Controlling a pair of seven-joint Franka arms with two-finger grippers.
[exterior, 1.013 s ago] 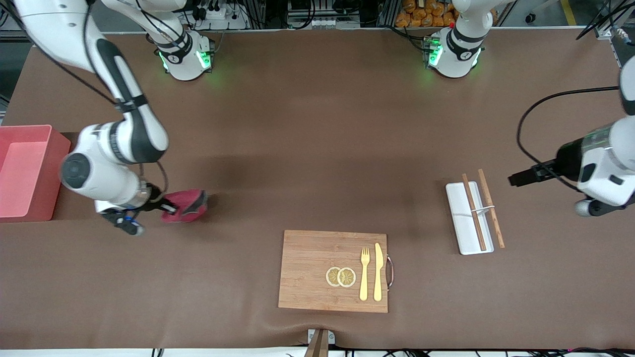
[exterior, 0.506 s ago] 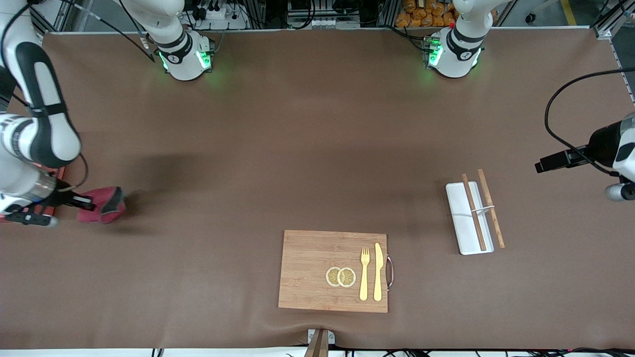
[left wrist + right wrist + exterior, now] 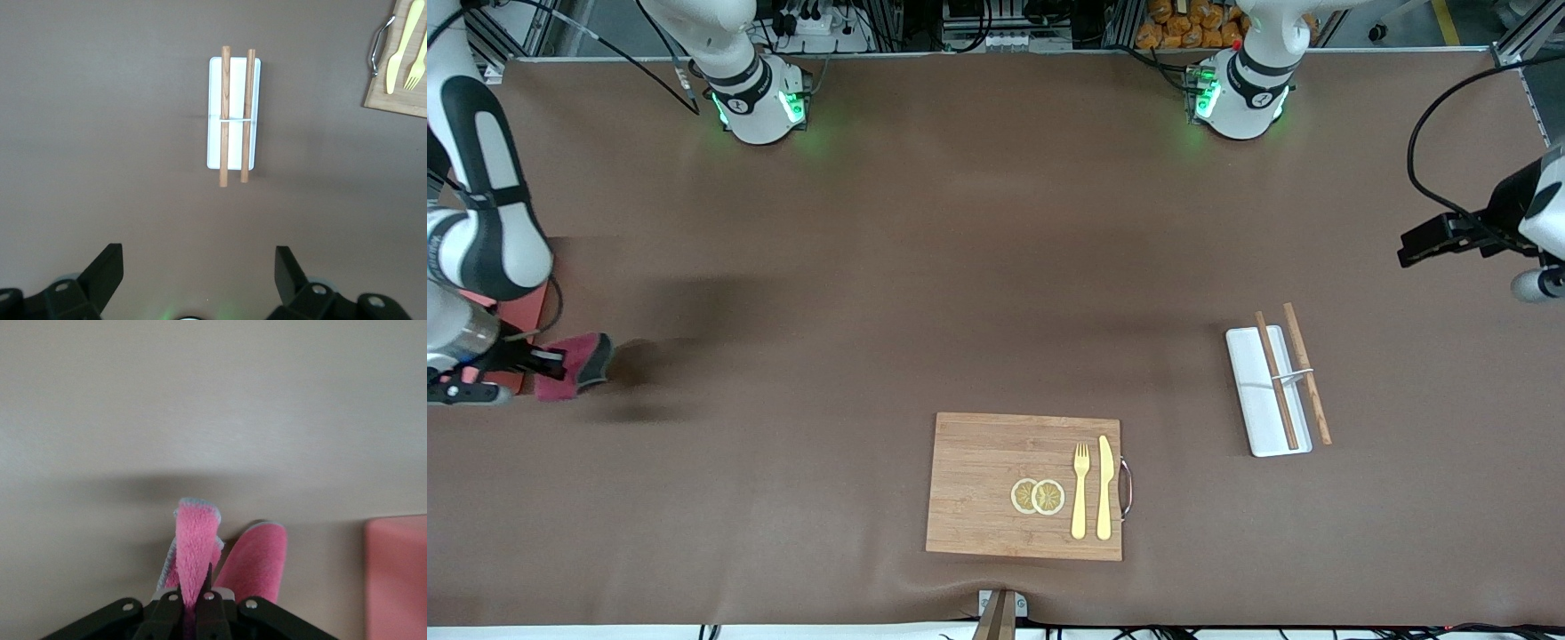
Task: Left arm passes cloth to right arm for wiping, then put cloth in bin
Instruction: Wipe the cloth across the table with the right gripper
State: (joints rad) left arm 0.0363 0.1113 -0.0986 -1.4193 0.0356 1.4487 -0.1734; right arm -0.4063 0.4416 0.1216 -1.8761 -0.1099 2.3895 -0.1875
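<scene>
My right gripper (image 3: 541, 362) is shut on the crimson cloth (image 3: 569, 365) and holds it in the air beside the pink bin (image 3: 523, 307) at the right arm's end of the table. The arm hides most of the bin. In the right wrist view the cloth (image 3: 197, 547) hangs folded from the shut gripper (image 3: 195, 595), and a corner of the bin (image 3: 395, 577) shows beside it. My left gripper (image 3: 1405, 251) is open and empty, up in the air at the left arm's end. In the left wrist view its fingers (image 3: 105, 270) stand wide apart over bare table.
A narrow white tray (image 3: 1249, 373) with two wooden sticks (image 3: 1307, 373) lies at the left arm's end; it also shows in the left wrist view (image 3: 233, 157). A wooden cutting board (image 3: 978, 484) with lemon slices (image 3: 1038, 496), a fork (image 3: 1080, 489) and a knife (image 3: 1105, 487) lies nearest the front camera.
My right gripper has carried the cloth from mid-table toward the pink bin at the right arm's end. My left gripper has drawn back toward its end of the table, away from the white tray.
</scene>
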